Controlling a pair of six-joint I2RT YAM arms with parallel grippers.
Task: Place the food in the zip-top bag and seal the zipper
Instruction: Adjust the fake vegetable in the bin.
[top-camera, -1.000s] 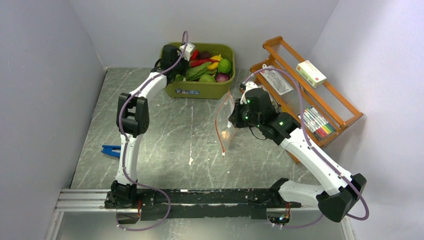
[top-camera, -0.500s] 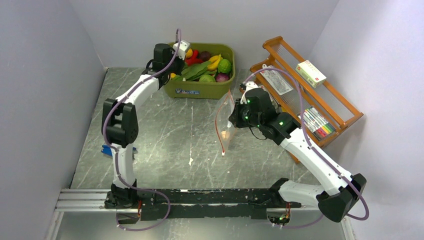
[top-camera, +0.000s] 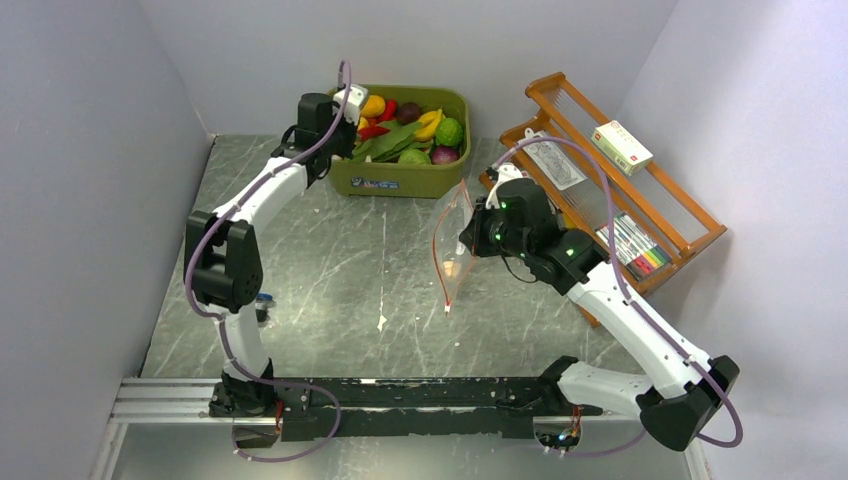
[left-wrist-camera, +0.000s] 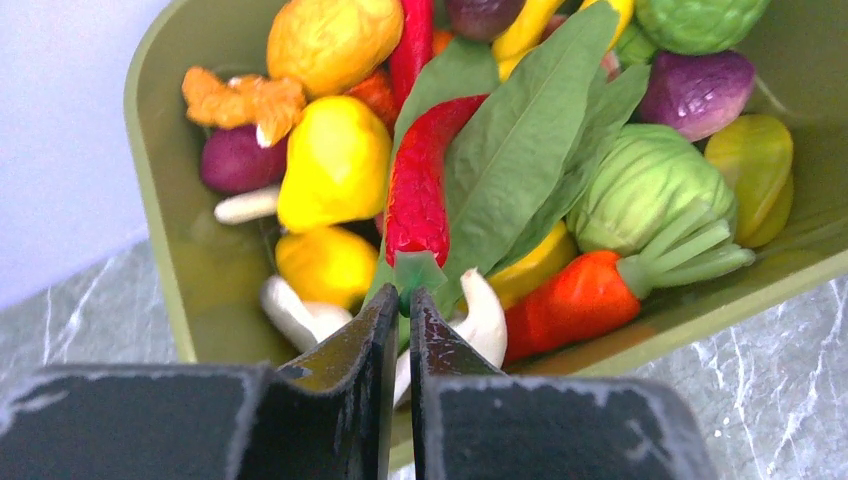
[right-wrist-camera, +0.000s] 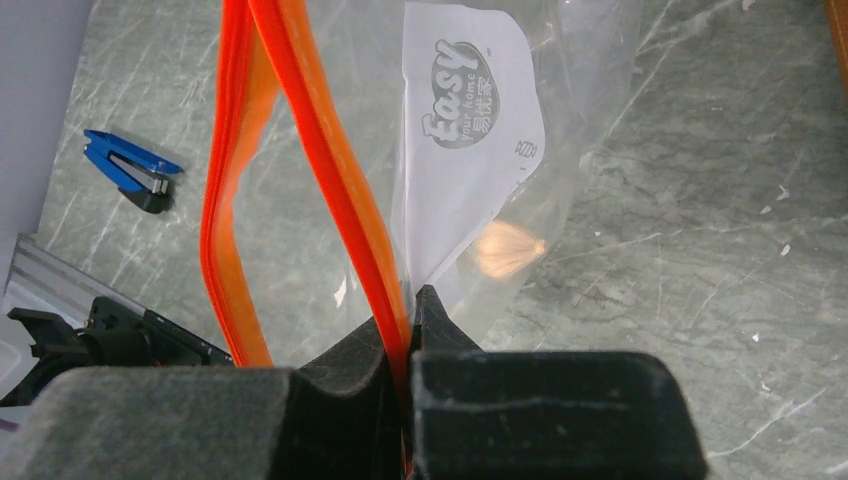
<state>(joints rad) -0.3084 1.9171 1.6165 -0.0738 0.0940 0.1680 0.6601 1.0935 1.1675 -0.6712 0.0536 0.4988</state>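
The food lies piled in an olive-green tub (top-camera: 400, 183): a red chili (left-wrist-camera: 418, 190), green leaves (left-wrist-camera: 520, 150), a green round one (left-wrist-camera: 645, 190) and a purple bulb (left-wrist-camera: 695, 90). My left gripper (left-wrist-camera: 403, 298) is at the tub's left end (top-camera: 345, 125), shut on the chili's green stem. My right gripper (right-wrist-camera: 410, 300) is shut on one side of the red-orange zipper (right-wrist-camera: 330, 170). It holds the clear zip-top bag (top-camera: 452, 240) upright at mid-table with its mouth gaping. A small pale piece (right-wrist-camera: 508, 248) lies inside the bag.
A wooden rack (top-camera: 690, 215) stands at the right with a white box (top-camera: 622, 147), a clear packet and coloured pens. A blue stapler (right-wrist-camera: 130, 170) lies on the marble table (top-camera: 340, 270), by the left arm. Grey walls close in on three sides.
The left arm has drawn back to the left, its elbow swinging outward, and the chili has shifted left in the tub with the gripper. The right arm and bag have barely moved.
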